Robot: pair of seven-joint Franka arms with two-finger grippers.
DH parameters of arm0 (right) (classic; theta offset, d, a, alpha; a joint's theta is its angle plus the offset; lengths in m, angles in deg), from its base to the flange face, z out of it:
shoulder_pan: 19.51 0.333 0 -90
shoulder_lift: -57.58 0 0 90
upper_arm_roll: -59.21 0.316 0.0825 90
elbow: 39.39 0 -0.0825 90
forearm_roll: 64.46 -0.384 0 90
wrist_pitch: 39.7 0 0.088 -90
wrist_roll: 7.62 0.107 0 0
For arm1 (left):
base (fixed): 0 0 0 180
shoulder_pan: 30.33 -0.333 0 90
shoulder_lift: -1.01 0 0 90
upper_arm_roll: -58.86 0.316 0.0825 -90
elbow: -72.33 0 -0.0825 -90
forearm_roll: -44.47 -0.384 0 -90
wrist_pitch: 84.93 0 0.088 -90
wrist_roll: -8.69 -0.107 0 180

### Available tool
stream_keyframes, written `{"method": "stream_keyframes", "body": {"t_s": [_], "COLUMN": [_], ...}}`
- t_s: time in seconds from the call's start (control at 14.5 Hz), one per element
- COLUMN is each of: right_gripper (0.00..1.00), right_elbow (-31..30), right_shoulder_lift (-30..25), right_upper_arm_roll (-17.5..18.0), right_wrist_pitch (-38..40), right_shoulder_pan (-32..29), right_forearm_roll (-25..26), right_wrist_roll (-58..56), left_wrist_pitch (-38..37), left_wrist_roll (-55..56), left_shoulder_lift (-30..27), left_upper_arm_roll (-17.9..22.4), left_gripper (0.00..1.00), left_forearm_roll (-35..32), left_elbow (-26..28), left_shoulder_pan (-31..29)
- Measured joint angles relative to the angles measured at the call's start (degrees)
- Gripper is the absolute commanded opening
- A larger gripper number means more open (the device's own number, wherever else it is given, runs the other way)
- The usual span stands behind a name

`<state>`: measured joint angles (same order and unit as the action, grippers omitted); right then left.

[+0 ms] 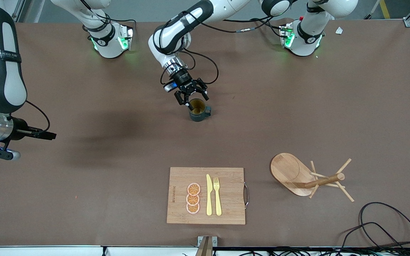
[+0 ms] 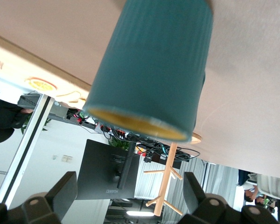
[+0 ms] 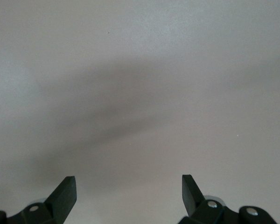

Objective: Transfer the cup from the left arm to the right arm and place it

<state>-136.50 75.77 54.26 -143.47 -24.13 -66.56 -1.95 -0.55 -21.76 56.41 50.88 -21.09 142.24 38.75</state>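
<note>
The cup, a dark teal ribbed mug with a tan inside, stands upright on the brown table near its middle, its small handle toward the left arm's end. My left gripper is open, just above the cup's rim on the side toward the robot bases, and holds nothing. In the left wrist view the cup fills the space ahead of the gripper, apart from its open fingers. My right gripper waits open and empty over the table at the right arm's end; the right wrist view shows it over bare table.
A wooden cutting board with orange slices, a yellow knife and a fork lies near the front edge. A wooden peg rack lies tipped toward the left arm's end. Black cables trail at the near corner.
</note>
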Motion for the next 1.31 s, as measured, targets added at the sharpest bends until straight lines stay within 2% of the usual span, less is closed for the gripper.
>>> {"method": "stream_keyframes", "body": {"t_s": [0.21, 0.55, 0.83, 1.31], "right_gripper": [1.00, 1.00, 1.00, 1.00], "right_elbow": [0.00, -0.02, 0.06, 0.35], "right_shoulder_lift": [0.00, 0.00, -0.03, -0.09], "right_upper_arm_roll": [0.10, 0.36, 0.60, 0.72], "right_wrist_pitch": [0.01, 0.64, 1.31, 0.96], "right_shoulder_pan": [0.46, 4.83, 11.75, 26.25], "right_forearm_roll": [-0.15, -0.51, -4.42, -7.21], "right_wrist_roll": [3.18, 15.02, 32.21, 65.16], "left_wrist_pitch": [-0.48, 0.84, 4.12, 8.84], "left_wrist_roll": [-2.88, -4.82, -2.09, 11.75], "left_shoulder_lift": [-3.80, -11.85, -15.78, -19.31], "left_upper_arm_roll": [0.63, 0.53, 0.54, 0.42], "left_gripper": [1.00, 1.00, 1.00, 1.00], "left_forearm_roll": [2.02, 5.56, 10.38, 19.48], "left_elbow": [-0.29, -0.60, -0.69, -0.73], "left_shoulder_pan": [-1.65, -10.12, -17.02, -28.12]}}
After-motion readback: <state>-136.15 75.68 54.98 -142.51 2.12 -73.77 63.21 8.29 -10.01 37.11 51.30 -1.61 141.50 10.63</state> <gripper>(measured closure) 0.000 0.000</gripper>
